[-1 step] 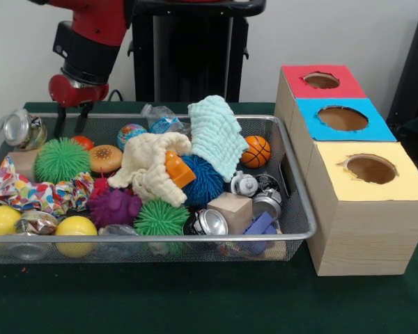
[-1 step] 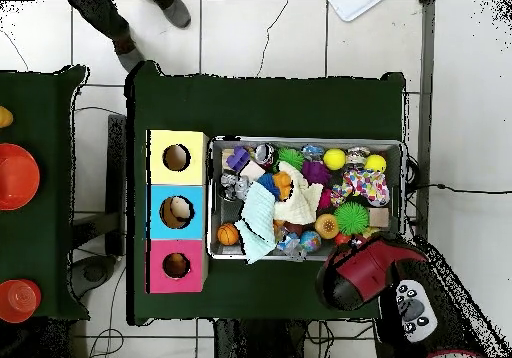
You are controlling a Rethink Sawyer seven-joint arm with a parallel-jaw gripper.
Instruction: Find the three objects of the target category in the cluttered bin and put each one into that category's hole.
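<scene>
Jaws (image 1: 71, 118) hang apart and empty at the bin's (image 1: 296, 209) back rim — green spiky ball (image 1: 62, 159) just below them, boxes (image 1: 355, 167) well off.

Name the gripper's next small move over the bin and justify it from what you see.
Probably lower slightly: the gripper hangs at the bin's far rim, above the spiky green ball and tomato-like toy, touching nothing. Which category is wanted cannot be told.

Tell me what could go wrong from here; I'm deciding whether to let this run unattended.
The gripper hangs at the wire bin's far rim and could clip it descending. The two cloths drape over toys, hiding targets or snagging. Spiky balls sit packed tight, so neighbours may lift too.
</scene>
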